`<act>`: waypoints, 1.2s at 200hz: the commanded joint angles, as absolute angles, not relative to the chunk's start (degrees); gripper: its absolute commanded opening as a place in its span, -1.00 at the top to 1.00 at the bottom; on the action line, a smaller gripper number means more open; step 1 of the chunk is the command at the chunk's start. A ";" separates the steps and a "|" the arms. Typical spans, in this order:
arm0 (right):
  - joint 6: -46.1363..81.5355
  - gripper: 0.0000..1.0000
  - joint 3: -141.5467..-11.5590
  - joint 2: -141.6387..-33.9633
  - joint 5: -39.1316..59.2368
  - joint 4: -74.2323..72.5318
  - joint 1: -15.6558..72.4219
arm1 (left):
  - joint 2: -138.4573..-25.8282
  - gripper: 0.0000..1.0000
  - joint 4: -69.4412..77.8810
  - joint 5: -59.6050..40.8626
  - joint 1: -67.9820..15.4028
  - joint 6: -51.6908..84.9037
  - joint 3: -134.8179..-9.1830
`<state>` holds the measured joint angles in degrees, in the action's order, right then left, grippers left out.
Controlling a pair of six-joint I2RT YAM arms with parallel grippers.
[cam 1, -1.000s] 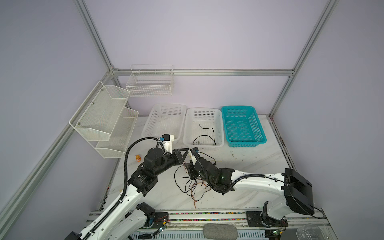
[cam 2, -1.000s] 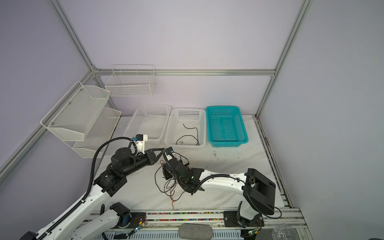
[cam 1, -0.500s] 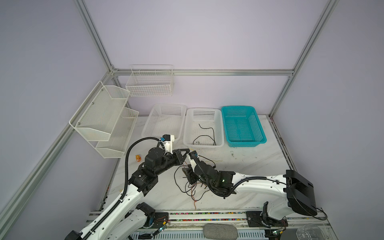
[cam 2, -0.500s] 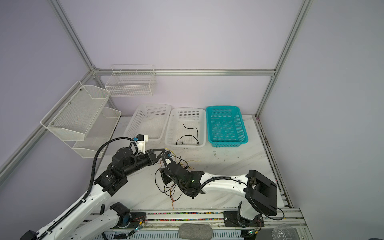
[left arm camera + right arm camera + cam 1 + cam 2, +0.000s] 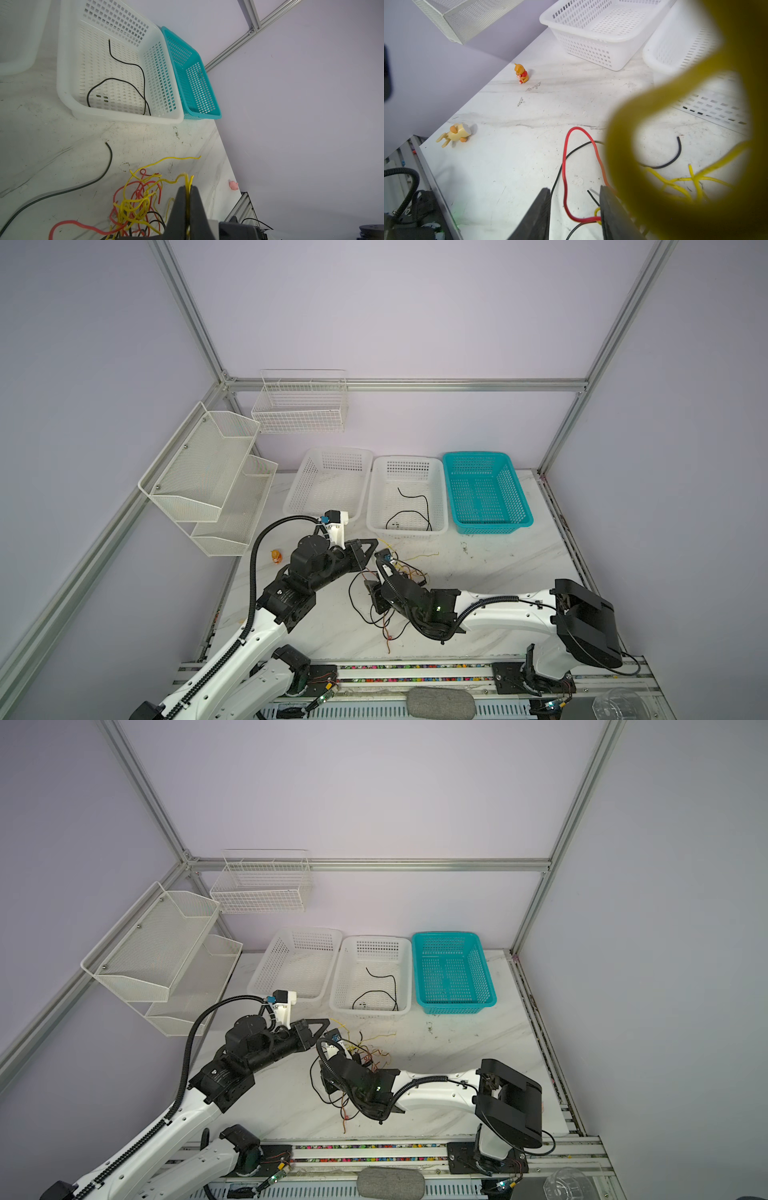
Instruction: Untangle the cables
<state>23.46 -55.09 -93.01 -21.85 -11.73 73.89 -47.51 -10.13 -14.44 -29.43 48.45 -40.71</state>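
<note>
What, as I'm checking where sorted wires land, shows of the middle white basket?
The middle white basket is a rectangular, plastic-looking tub with slotted walls and floor and a smooth rolled rim. It stands upright at the back of the table, close between another white basket and a teal basket. Thin black cable lies looped on its floor; whether one piece or two is unclear.

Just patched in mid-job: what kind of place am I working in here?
Most likely a robot lab test cell: an aluminium frame boxes in a marbled tabletop, and three plastic baskets stand in a row behind the tangled cables.
</note>
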 commanded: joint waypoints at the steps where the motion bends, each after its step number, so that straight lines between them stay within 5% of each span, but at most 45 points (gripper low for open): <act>1: 21.51 0.15 -53.18 -95.15 -23.44 -12.00 75.64 | -46.58 1.00 -4.39 -15.26 -29.88 48.30 -43.12; 31: 19.82 0.17 -48.89 -89.83 -28.73 -16.24 79.33 | -46.31 1.00 -5.73 -14.09 -29.84 47.44 -43.07; 111: 20.96 0.12 -42.27 -74.38 -22.59 -12.40 79.45 | -49.06 1.00 -7.27 -13.17 -29.86 46.94 -42.03; 147: 20.23 0.06 -42.85 -75.20 -18.81 -11.05 79.37 | -48.66 -0.07 -10.84 -11.81 -29.75 46.57 -41.56; 166: 21.25 0.03 -43.24 -75.59 -18.88 -9.44 78.34 | -46.53 -0.37 -14.92 -10.88 -29.79 47.55 -40.32; 202: 25.38 0.01 -41.38 -75.07 -7.49 -9.68 68.54 | -38.97 -0.71 -20.03 -10.69 -29.81 55.01 -33.03; 240: 23.65 0.02 -42.75 -81.29 -3.12 -5.06 63.20 | -33.75 -0.75 -20.56 -10.60 -29.88 59.88 -26.53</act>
